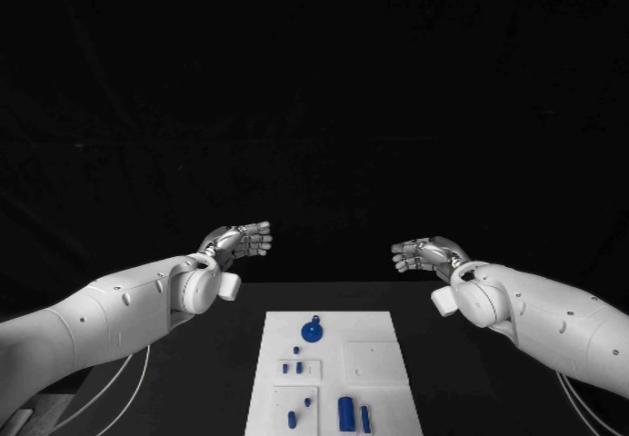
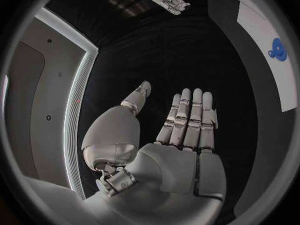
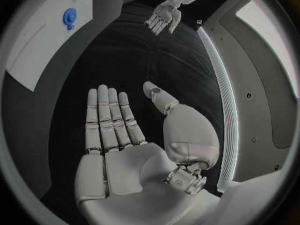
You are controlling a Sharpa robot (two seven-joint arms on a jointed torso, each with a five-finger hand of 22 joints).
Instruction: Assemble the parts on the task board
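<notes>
The left hand and right hand hang up high with fingers apart and nothing in them, so the board on the bench stays free, its blue parts lying toward 6 o'clock.

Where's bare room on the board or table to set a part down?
On the task board, the strip right of the round blue part is bare, as is the square recess save a small speck. Black table either side of the board is free. The near end is crowded with small blue parts. Both hands, left hand and right hand, hover beyond the board.
</notes>
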